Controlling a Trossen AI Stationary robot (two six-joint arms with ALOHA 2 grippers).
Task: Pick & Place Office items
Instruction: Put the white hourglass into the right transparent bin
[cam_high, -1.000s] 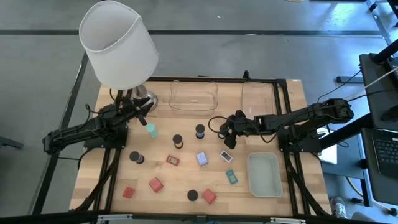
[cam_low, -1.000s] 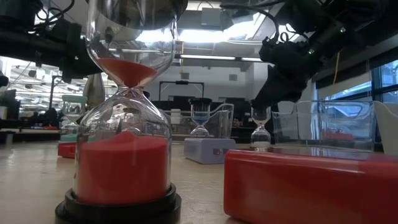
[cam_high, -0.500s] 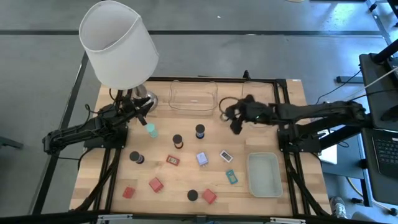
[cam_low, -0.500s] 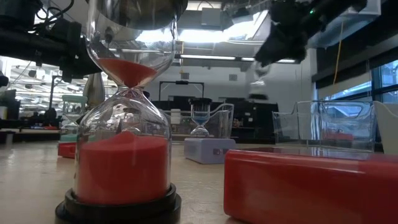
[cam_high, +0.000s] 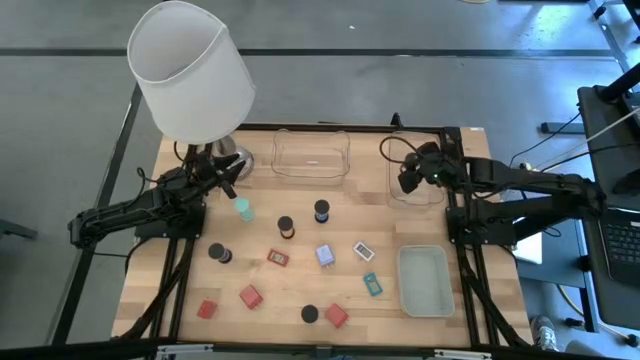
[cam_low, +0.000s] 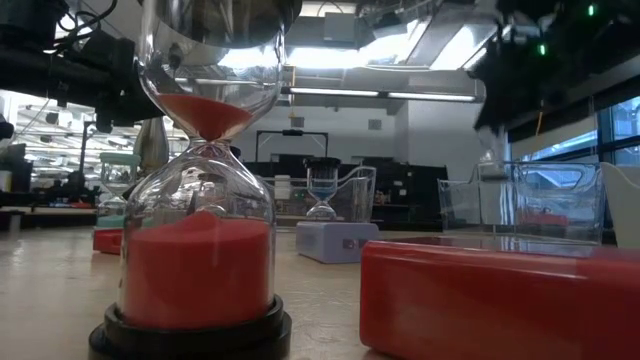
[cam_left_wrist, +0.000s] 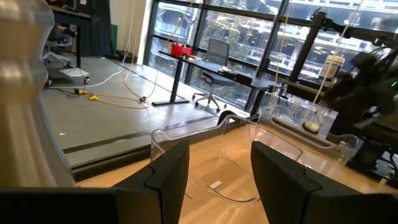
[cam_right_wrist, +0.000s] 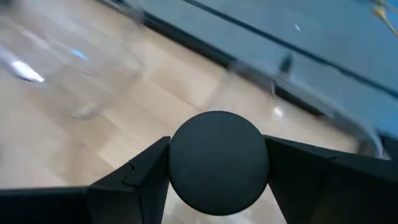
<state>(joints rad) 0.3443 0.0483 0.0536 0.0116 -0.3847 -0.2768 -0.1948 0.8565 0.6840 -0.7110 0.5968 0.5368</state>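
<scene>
Since a second ago my right tool (cam_high: 404, 180) carried a black-capped hourglass (cam_right_wrist: 217, 163) from mid-worktop to over the clear plastic tray (cam_high: 415, 190). Right wrist: tool pinching that hourglass cap. Left wrist: my left tool (cam_left_wrist: 219, 163) spread, parked by the lamp base.

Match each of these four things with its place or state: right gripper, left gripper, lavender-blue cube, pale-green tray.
Things:
1. right gripper
2. left gripper
3. lavender-blue cube
4. pale-green tray

Places or states:
a. open, beside the lamp
b. near the table's right edge
c. shut on a black round piece, above the clear tray
d. among the small pieces mid-table

Pairs: 1-c, 2-a, 3-d, 4-b
</scene>
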